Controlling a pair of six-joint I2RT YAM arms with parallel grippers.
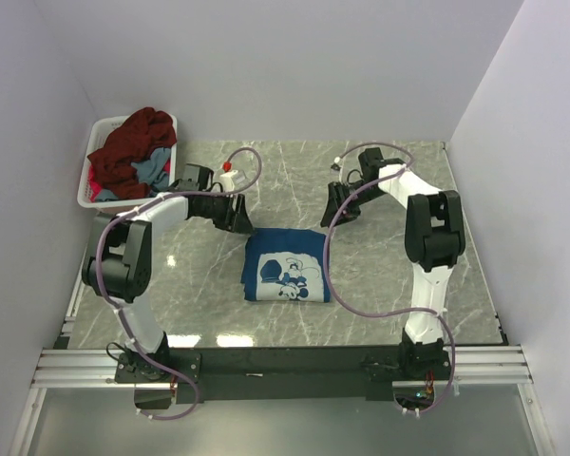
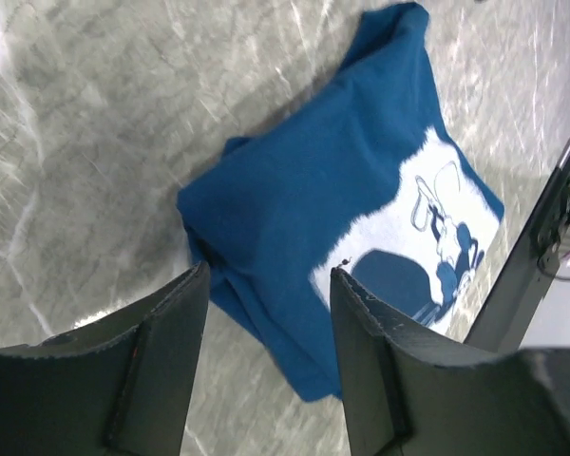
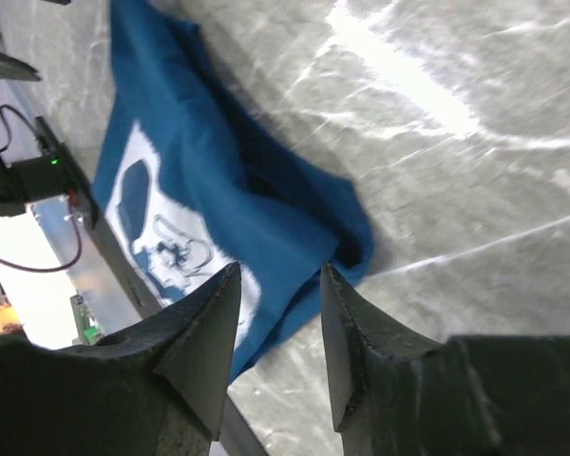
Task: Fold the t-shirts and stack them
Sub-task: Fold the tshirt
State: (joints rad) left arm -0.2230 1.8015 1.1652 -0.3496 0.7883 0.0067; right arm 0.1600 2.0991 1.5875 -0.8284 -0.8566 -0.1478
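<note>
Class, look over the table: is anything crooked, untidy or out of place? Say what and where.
The folded blue t-shirt at mid-table lies slightly askew, layers uneven at one corner. In the basket, far left, the maroon t-shirt is heaped above the rim. Nothing looks damaged.

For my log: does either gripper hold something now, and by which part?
Nothing is held: the left gripper and the right gripper stand open near the blue t-shirt.
</note>
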